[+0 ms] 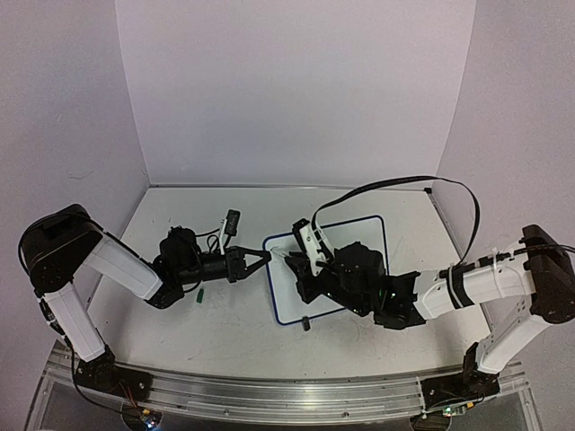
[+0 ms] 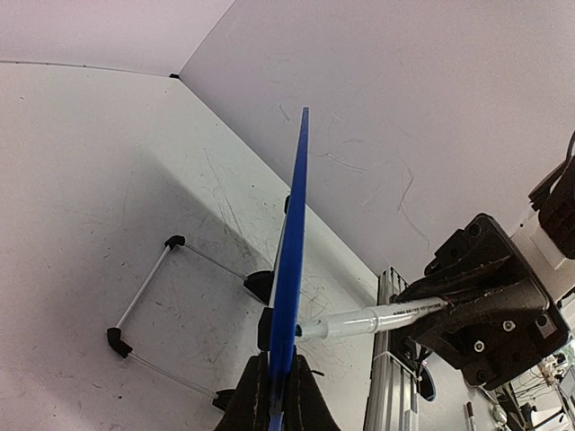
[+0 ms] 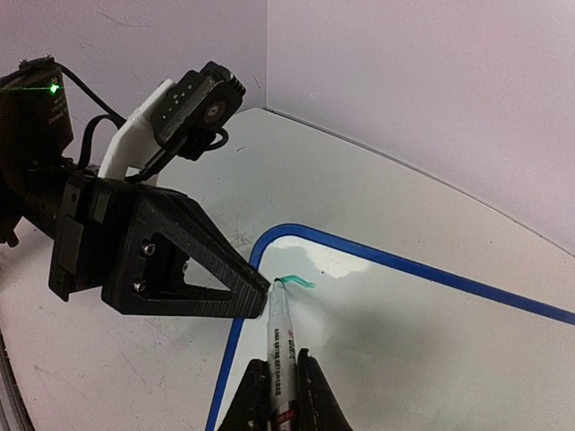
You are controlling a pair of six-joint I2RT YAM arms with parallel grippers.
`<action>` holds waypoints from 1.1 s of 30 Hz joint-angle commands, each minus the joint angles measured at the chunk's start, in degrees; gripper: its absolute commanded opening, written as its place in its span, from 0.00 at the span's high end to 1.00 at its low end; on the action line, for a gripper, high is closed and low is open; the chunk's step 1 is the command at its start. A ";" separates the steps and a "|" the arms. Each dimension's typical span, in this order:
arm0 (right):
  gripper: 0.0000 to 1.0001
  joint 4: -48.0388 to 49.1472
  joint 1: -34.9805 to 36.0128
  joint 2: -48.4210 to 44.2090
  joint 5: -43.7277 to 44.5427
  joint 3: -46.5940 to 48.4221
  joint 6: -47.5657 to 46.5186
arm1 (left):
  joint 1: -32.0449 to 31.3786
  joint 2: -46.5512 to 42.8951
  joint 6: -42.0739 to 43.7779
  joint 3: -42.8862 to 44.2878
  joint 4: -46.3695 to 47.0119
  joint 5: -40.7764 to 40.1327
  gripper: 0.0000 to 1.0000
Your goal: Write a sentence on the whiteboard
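Top external view: two black and white arms reach in over the white desk (image 1: pixel 225 337) and meet near its middle.
left claw (image 1: pixel 264 259): it is pinched tight on the left edge of the whiteboard. In the left wrist view the blue rim runs right between its two fingers.
small green thing (image 1: pixel 201 294): it lies on the desk just beside the left arm. It may be the pen's cap, but it is too small to tell.
whiteboard (image 1: pixel 367 233): it is on the desk, a bit right of the middle. The left claw is at its left side and the right arm hangs over it.
sentence (image 3: pixel 299 282): only one short green curl shows. It is near the top left corner of the whiteboard, close to the blue rim. There is no whole word yet.
marker (image 3: pixel 282 341): its tip touches the whiteboard at one end of the green curl.
right claw (image 3: pixel 281 391): it is squeezed shut on the marker and points it down at the whiteboard.
step in hand: I think this is the very first letter, so most of the job is left.
next move: the right claw should slide the tip along with a soft, even push to make the letters. The left claw should hold firm so the whiteboard does not slip.
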 commanded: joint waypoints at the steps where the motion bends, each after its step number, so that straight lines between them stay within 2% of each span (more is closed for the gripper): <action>1: 1.00 -1.64 0.03 -0.20 0.74 -0.70 0.83 | -0.64 -1.35 -1.04 -0.34 1.83 1.69 1.00; 33: 1.00 -3.25 0.04 -3.21 5.22 -3.66 2.54 | -0.64 -1.50 -1.28 -0.28 1.76 1.36 1.00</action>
